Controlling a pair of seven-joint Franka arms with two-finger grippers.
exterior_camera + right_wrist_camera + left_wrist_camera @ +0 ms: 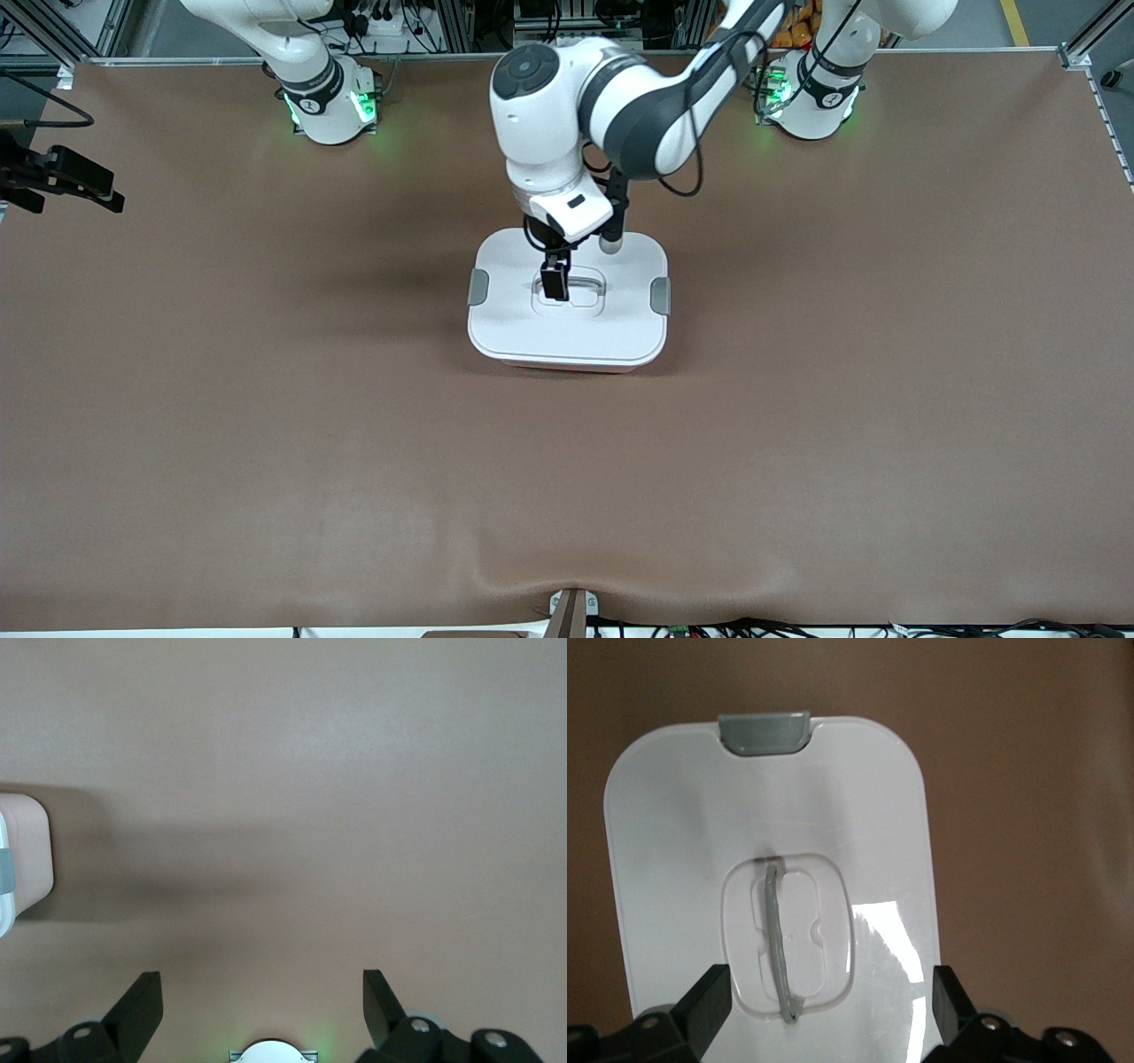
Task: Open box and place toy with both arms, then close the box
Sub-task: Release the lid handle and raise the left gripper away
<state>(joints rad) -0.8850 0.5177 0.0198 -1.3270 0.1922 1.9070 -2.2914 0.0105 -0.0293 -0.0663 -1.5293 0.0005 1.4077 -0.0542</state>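
Front view: white-lidded box (567,306) closed, 2 grey clips; left end effector (556,282) wide.

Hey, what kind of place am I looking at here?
Probably a robotics lab or test cell: two white arms bolted along a brown-covered table, aluminium framing and loose cables around its edges, and only a lidded box set out under the left hand.

Even bright overhead light, soft shadows beside the box (567,306), white glare on its lid (890,930), perhaps slight softness.
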